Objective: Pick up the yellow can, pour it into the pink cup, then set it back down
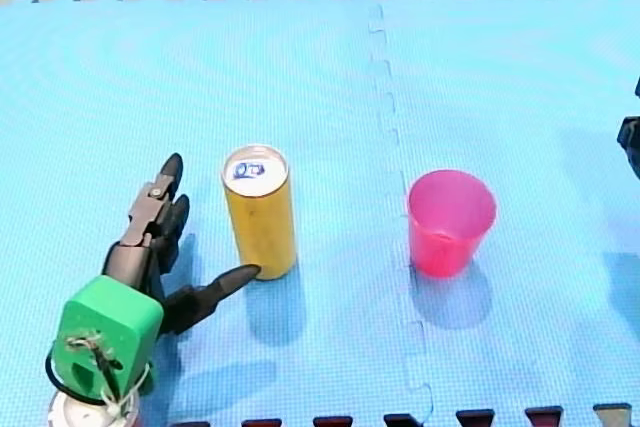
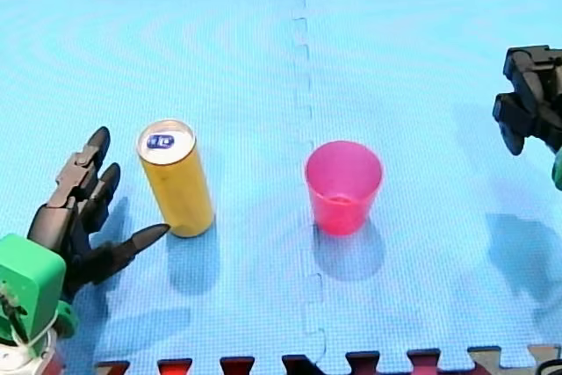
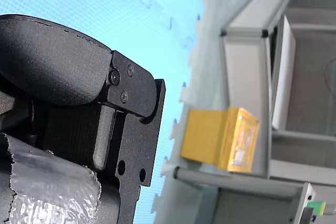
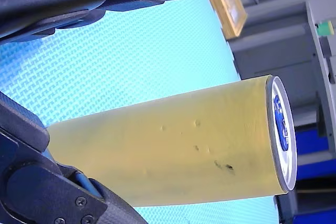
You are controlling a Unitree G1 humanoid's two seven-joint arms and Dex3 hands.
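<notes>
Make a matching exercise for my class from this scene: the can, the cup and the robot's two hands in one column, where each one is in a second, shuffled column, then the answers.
Column A
1. yellow can
2. pink cup
3. left hand
4. right hand

Column B
a. upright, just right of the seam in the mat
b. far right, away from both containers, holding nothing
c. upright, left of the seam
d. beside the can, one fingertip at its base

Pairs: 1-c, 2-a, 3-d, 4-b
</notes>
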